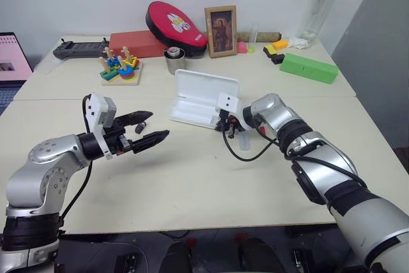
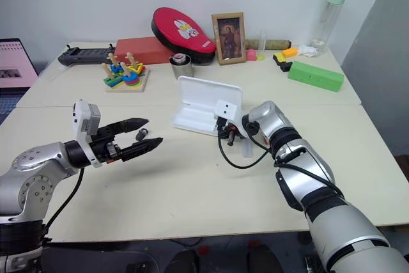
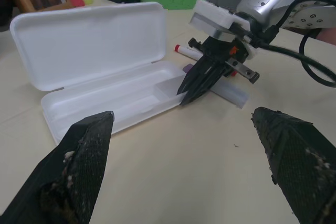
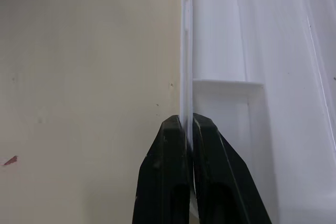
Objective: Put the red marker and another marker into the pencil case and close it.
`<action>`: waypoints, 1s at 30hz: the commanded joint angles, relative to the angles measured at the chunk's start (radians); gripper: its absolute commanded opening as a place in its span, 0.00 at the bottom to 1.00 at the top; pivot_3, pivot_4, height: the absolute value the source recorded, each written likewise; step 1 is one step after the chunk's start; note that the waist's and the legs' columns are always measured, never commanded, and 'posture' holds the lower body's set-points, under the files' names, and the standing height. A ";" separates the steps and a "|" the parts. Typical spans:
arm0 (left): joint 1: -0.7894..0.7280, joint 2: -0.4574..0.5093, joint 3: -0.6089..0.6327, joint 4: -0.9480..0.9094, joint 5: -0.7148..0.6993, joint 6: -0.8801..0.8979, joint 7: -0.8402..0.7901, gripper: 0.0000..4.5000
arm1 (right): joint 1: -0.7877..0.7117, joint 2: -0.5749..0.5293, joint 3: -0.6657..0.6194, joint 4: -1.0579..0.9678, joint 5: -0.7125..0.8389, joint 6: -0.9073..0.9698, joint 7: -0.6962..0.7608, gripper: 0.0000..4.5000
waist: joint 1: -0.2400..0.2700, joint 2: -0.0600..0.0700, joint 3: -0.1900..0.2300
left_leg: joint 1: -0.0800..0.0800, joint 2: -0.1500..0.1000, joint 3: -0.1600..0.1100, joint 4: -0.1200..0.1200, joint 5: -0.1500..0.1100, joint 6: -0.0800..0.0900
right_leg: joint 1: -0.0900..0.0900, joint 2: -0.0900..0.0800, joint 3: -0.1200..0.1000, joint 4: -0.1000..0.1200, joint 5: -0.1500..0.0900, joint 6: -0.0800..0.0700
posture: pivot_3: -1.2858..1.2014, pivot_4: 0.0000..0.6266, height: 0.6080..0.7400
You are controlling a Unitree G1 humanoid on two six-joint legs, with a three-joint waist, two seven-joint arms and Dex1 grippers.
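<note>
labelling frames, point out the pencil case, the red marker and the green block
pencil case [image 3: 100, 40], left wrist view, inside of the open lid
red marker [image 3: 185, 52], left wrist view, white barrel beside the red cap
green block [image 1: 308, 68], left eye view, top face

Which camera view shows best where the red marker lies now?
The left wrist view: the red marker lies on the table behind the right claw, beside the open pencil case, its red cap and white barrel showing. In both eye views the right arm hides it almost fully. The right wrist view shows the case's wall pinched between the fingers.
</note>
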 commanded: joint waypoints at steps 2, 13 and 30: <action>0.043 0.040 0.058 -0.027 -0.015 0.003 -0.014 1.00 | 0.071 -0.040 0.000 -0.187 0.015 -0.044 0.098 0.00 | 0.002 0.001 0.000 | 0.000 0.000 0.000 0.000 0.000 0.000 | 0.000 0.000 0.000 0.000 0.000 0.000 | 0.52 0.24 1.00; 0.078 0.056 0.072 -0.043 -0.021 0.010 -0.018 1.00 | 0.268 -0.109 0.045 -0.531 0.012 0.046 0.167 0.00 | 0.005 0.001 0.000 | 0.001 0.000 0.000 0.000 0.000 0.000 | 0.001 0.000 0.000 0.001 0.000 0.000 | 0.52 0.24 1.00; 0.055 0.059 0.054 -0.041 -0.023 0.018 -0.021 1.00 | 0.284 -0.122 0.056 -0.620 0.039 0.129 0.169 0.41 | 0.005 -0.001 0.000 | 0.000 0.000 0.000 0.000 0.000 0.000 | 0.001 0.000 0.000 0.001 0.000 0.000 | 0.52 0.24 1.00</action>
